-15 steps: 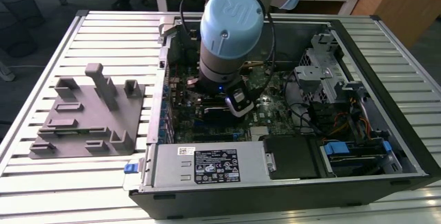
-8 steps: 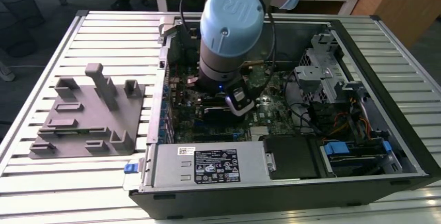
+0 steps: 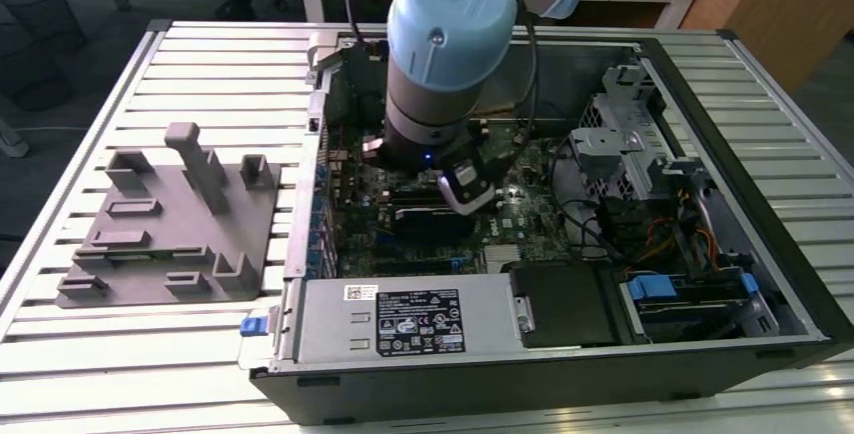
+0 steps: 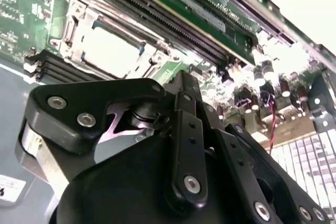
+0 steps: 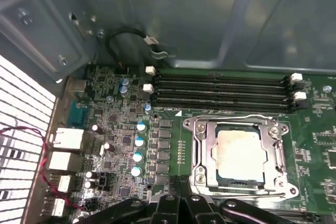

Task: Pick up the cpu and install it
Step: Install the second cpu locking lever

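the gripper (image 3: 461, 189) hangs low inside the open computer case (image 3: 747, 284), over the green board (image 5: 121, 135). it is closed. the cpu (image 5: 239, 153) sits flat in its metal socket frame (image 5: 197, 150), just beside the memory slots (image 5: 220, 90).

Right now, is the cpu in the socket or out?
In. The cpu lies flat inside the metal socket frame on the motherboard, in both wrist views.

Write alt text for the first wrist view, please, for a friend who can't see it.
A silvery square cpu sits inside the metal socket frame of a green motherboard, seen from above inside a computer case. Black memory slots run beside the socket, and the black gripper shows at the picture's edge.
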You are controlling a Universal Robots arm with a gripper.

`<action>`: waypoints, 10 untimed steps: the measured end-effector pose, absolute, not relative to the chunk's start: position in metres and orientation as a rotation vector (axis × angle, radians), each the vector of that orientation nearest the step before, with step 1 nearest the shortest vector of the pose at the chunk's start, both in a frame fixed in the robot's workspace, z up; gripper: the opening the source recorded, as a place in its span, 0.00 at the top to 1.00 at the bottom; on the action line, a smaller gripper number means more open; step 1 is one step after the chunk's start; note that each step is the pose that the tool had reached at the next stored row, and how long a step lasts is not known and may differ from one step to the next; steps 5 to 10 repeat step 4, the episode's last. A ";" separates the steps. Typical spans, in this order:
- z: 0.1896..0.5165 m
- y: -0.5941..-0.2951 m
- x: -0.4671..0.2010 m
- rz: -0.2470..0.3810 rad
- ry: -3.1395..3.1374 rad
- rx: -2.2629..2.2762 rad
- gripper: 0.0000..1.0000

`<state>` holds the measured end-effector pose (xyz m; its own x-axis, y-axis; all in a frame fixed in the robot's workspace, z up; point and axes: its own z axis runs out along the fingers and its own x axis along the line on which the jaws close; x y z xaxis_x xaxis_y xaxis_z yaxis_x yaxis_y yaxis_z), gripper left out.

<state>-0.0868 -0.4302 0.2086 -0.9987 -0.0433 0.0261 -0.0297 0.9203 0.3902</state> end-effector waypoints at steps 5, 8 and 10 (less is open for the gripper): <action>0.214 -0.430 -0.087 -0.618 -3.045 0.058 0.89; 0.214 -0.430 -0.087 -0.618 -3.045 0.058 0.89; 0.214 -0.430 -0.087 -0.618 -3.045 0.058 0.89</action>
